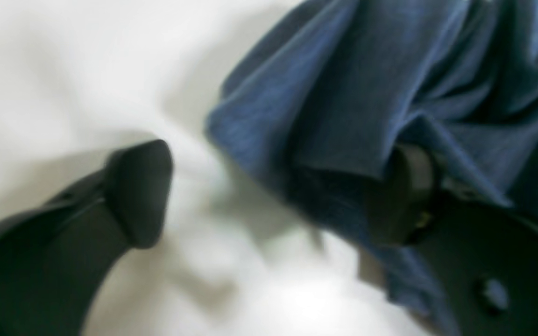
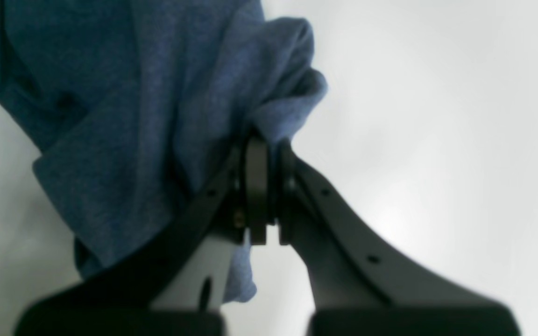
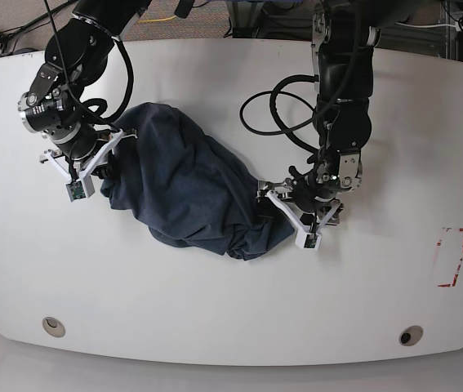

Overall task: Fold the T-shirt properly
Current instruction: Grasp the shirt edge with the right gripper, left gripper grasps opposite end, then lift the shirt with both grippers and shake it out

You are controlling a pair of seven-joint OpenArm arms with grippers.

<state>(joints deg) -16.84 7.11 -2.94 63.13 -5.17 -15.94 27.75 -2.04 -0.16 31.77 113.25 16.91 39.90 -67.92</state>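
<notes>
Setting: robotics lab | Evidence: white table (image 3: pixel 215 327), loose black cables (image 3: pixel 276 110), carpeted floor beyond (image 3: pixel 166 20)

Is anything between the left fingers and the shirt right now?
Nothing visible. The left gripper stands open right at the shirt; one finger is already under a fold, the other is over bare table.

Both arms were black, jointed and bulky, with loose black cables looping beside the left arm (image 3: pixel 341 90) and along the right arm (image 3: pixel 76 49). White brackets framed each wrist, each carrying a small green-tinted camera board. The left gripper (image 1: pixel 269 191) and the right gripper (image 2: pixel 269 191) had curved matte-black fingers (image 2: pixel 348 233) with small round screw holes and a brass-coloured screw near the pads.
</notes>
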